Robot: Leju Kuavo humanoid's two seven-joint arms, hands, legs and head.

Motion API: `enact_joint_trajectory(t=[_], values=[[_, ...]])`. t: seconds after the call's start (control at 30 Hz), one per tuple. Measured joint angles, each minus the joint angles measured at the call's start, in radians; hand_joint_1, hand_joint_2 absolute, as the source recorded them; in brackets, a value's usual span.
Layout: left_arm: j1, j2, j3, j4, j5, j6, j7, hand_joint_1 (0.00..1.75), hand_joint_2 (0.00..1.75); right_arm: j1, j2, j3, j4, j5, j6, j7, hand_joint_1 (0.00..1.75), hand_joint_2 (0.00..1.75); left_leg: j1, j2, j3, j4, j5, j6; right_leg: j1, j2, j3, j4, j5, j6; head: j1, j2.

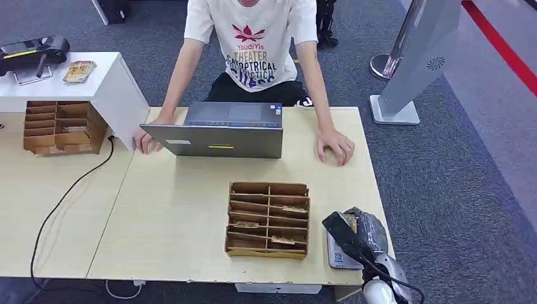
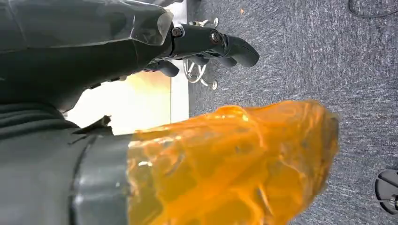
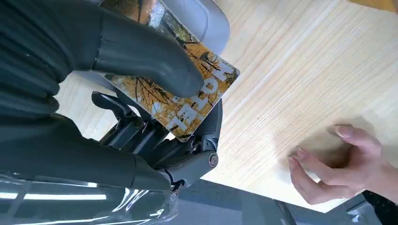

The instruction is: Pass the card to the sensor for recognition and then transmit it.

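right hand (image 3: 155, 93): pinches card (image 3: 187, 101) flat over sensor (image 1: 339, 253) | long axis toward person's hand (image 3: 338, 164) | left hand (image 2: 206, 44): fingers extended, holding nothing

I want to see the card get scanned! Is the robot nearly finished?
About halfway, it seems. Done: the right robot hand already grips the card. In hand: it holds the card over the white sensor at the table's near corner. Left: confirming the read, then passing the card on, probably to the person across the table.
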Motion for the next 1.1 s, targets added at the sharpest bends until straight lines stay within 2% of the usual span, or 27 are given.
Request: enact_joint_trajectory(t=[1.1], values=[[0.000,0.000,0.000,0.000,-0.004,0.000,0.001,0.00,0.00,-0.001,0.000,0.000,0.008,0.000,0.003,-0.001,1.75,1.75,0.000,0.000,0.001,0.000,0.000,0.000,0.000,0.000,0.001,0.000,0.000,0.000,0.000,0.000]])
